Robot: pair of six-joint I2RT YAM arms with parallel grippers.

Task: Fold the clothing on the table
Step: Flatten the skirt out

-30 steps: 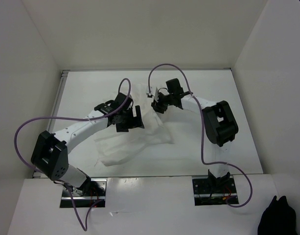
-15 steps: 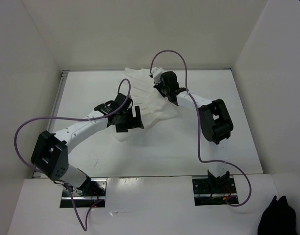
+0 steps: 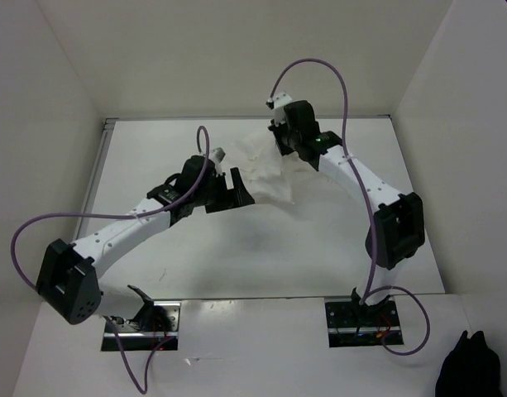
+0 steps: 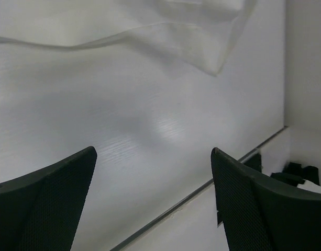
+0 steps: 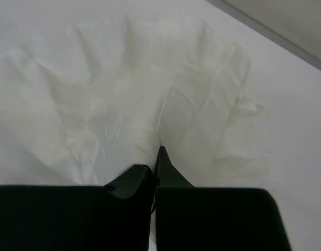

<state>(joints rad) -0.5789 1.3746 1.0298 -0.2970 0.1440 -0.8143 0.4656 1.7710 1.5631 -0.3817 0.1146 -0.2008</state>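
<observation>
**A:** The left gripper (image 3: 228,195) is nearest to us. Its fingers (image 4: 50,204) are spread wide with nothing between them, and only bare bench (image 4: 123,136) shows beneath.

**B:** We agree. From above, we place it at about 10 o'clock from the middle of the bench. It sits at the end of the white left arm (image 3: 129,227), which reaches in from the near corner.

**A:** Just past it, at its 2 o'clock, we find the clothing (image 3: 265,175). It is bunched into a crumpled white heap toward 12 o'clock on the bench, near the far rail.

**B:** In the left wrist view we see its near edge and one corner hanging at the top of the frame, clear of the open fingers. We cannot tell whether that corner touches the bench.

**A:** Farther on is the right gripper (image 5: 156,163), at the clothing's 1 o'clock in the top view. It is pressed together on a pinch of the fabric.

**B:** Yes, we see folds fanning out from that pinch across the cloth. A purple cable (image 3: 319,66) loops above the wrist.

**A:** Beyond that we see only the white back wall (image 3: 236,58), at 12 o'clock.
</observation>
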